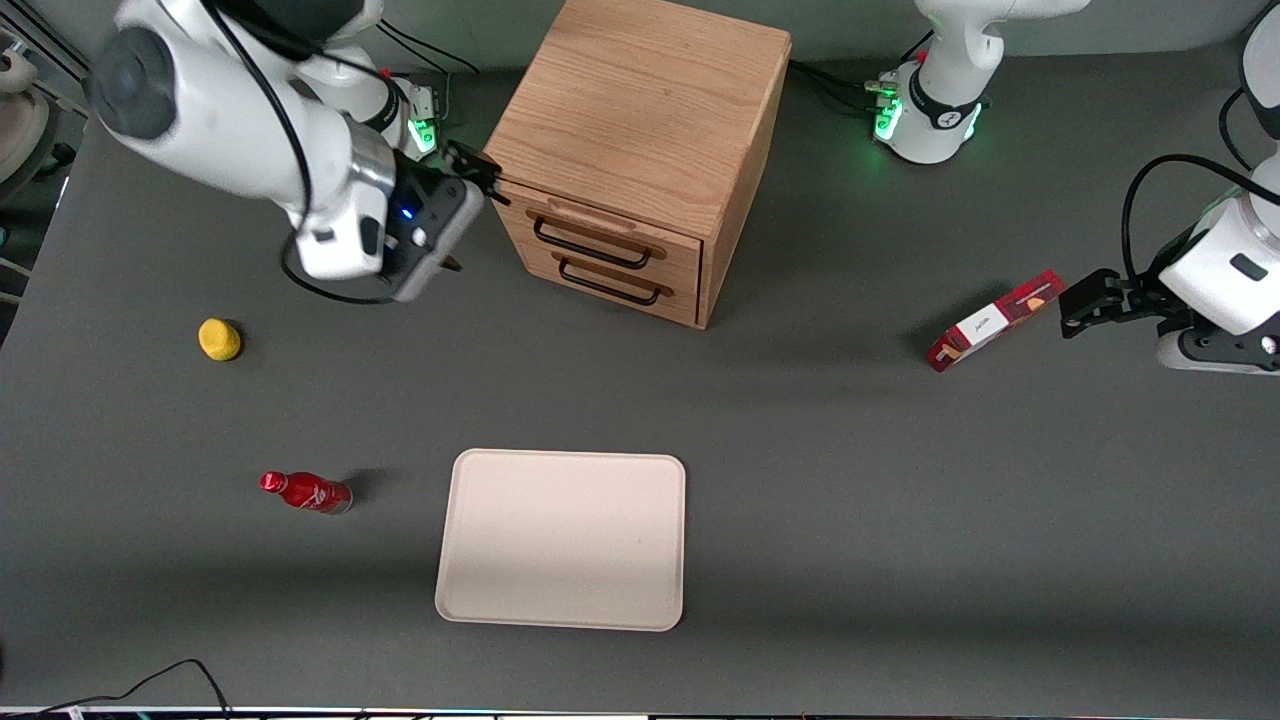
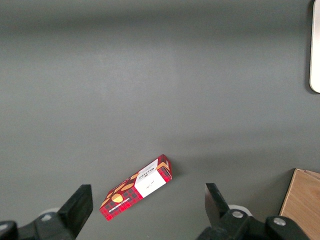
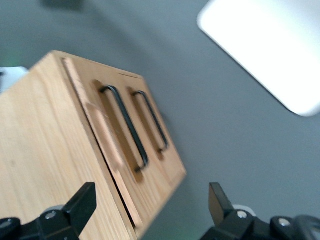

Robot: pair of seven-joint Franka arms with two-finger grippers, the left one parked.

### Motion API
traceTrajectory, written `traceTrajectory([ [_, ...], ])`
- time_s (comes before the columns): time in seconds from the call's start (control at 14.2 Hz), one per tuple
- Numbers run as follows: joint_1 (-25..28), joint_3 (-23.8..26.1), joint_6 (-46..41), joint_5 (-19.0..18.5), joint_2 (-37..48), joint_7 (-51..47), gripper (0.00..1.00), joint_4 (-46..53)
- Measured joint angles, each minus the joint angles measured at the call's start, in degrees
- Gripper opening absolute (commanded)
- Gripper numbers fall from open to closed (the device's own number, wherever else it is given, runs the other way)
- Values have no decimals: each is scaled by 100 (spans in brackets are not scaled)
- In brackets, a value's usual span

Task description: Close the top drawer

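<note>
The wooden cabinet (image 1: 640,90) stands at the back of the table. Its top drawer (image 1: 590,228) carries a black wire handle (image 1: 590,246) under a raised strip. The drawer's front sits about level with the lower drawer (image 1: 612,288). In the right wrist view the top drawer (image 3: 107,140) shows only a thin dark seam against the cabinet (image 3: 45,150). My right gripper (image 1: 468,215) hangs open beside the cabinet's front corner, toward the working arm's end, touching nothing. Nothing is held in the gripper (image 3: 150,210), and the cabinet's front edge lies between its fingers.
A beige tray (image 1: 562,540) lies nearer the front camera than the cabinet. A red bottle (image 1: 305,492) lies on its side and a yellow lump (image 1: 219,339) sits toward the working arm's end. A red box (image 1: 995,320) lies toward the parked arm's end.
</note>
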State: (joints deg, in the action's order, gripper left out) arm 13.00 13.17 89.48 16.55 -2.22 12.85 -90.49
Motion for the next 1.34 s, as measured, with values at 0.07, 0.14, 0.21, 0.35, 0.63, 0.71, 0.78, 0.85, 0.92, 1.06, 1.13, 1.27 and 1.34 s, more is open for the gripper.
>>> traceTrajectory([
  [0.07, 3, -42, -154, -267, 235, -333, 100, -7],
  [0.14, 9, -150, -313, -414, 454, -607, 100, -10],
  [0.21, 11, -338, -541, -523, 663, -772, 100, -17],
  [0.35, 2, -969, -859, -713, 975, -857, 100, -31],
  [0.63, -63, -1920, -954, -1408, 1078, -1221, 100, -81],
  [0.71, -59, -1934, -926, -1474, 1064, -1534, 100, -143],
  [0.78, -49, -1949, -825, -1513, 1048, -1808, 100, -263],
  [0.85, -42, -2019, -611, -1556, 1043, -1983, 100, -478],
  [0.92, -42, -2150, -326, -1597, 1048, -2041, 100, -764],
  [1.06, -55, -2432, 179, -1728, 1094, -2044, 100, -1355],
  [1.13, -62, -2535, 343, -1827, 1134, -2044, 100, -1576],
  [1.27, -58, -2588, 482, -1984, 1187, -2044, 100, -1720],
  [1.34, -38, -2578, 490, -2029, 1190, -2047, 100, -1710],
])
